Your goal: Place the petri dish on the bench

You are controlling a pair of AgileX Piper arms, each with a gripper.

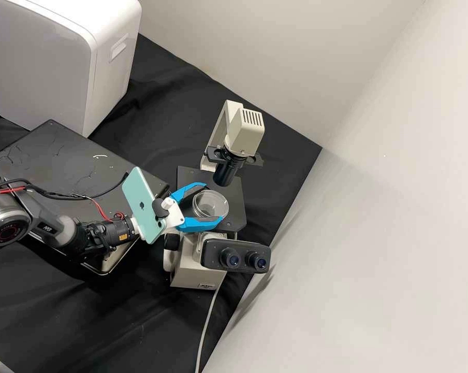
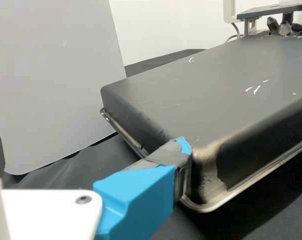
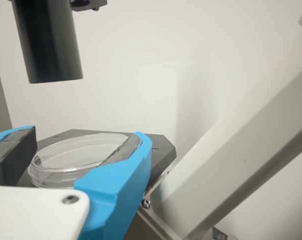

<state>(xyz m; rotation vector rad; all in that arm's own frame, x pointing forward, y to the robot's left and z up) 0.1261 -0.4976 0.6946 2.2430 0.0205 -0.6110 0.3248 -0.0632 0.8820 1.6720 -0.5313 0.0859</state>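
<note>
High view: right tool (image 1: 212,203) open around petri dish (image 1: 209,205); dish sits on microscope stage (image 1: 237,199). Step judged: closing on dish. Advice: light squeeze, raise straight and level, stay clear of condenser (image 1: 226,171) overhead, then carry out to bare worktop (image 1: 141,321).

Right wrist view: petri dish (image 3: 75,157) between blue fingers (image 3: 118,185), rim not yet gripped, base on stage (image 3: 158,145).

Left wrist view: left tool (image 2: 88,150) spread, empty, just beside dark tray (image 2: 216,95).

Right arm (image 1: 68,233) outstretched, right claw (image 1: 211,202) open around petri dish (image 1: 211,208); left claw (image 2: 88,145) gapes wide.
</note>
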